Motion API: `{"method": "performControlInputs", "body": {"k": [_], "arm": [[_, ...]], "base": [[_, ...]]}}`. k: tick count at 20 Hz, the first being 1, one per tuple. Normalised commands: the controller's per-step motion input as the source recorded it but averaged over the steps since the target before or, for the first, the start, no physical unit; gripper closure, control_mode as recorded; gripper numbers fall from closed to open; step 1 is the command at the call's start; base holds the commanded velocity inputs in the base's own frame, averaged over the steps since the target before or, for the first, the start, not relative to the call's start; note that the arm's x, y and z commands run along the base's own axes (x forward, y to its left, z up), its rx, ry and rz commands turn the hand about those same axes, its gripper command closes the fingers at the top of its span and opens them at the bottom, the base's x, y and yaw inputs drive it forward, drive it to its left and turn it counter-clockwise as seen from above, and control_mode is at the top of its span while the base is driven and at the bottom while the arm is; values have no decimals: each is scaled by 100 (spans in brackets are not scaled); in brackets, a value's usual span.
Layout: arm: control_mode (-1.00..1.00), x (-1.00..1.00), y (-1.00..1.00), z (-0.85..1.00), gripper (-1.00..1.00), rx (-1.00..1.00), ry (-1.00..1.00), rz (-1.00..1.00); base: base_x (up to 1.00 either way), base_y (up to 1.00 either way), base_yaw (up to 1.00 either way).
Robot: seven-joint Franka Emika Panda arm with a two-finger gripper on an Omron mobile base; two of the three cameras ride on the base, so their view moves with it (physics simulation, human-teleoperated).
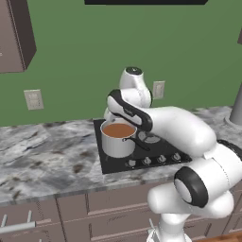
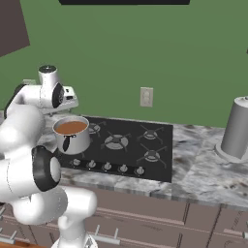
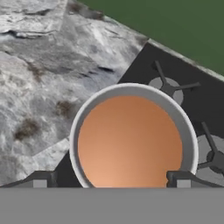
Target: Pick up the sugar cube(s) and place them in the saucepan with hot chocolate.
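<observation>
Hovering over saucepan (image 3: 131, 140) w/ hot choc, gripper (image 3: 111, 179) fingers apart, no cube seen btwn them; drop step looks done. Next: retreat, check.

Silver saucepan (image 1: 116, 141) of orange-brown liquid on a black cooktop (image 2: 145, 155) — grey-veined marble counter (image 1: 42, 160), green wall (image 2: 145, 53).

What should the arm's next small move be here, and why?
Probably lift straight up and away. In the hand view the gripper hangs over the saucepan, its fingertips spread wide with no cube between them, only brown liquid below. No sugar cube can be made out on the counter, so the drop looks done.
</observation>
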Motion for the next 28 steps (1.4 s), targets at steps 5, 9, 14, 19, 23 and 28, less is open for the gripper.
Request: {"method": "performControlInputs", "body": {"k": [5,9,14,19,23,28], "arm": [[-100,-25,0,19,-100,6,-21,0],[-100,-30,-10,23,-100,11,-22,0],[-100,-45,-34,8,-100,14,-10,0],[-100,-84,-37,10,-100,18,-5,0],[-100,-81,-41,32,-100,22,-5,0],[-100,-90,-42,32,-100,23,-1,0]], "base": [[0,0,0],[0,0,0],[0,0,0],[0,0,0],[0,0,0],[0,0,0]]}}
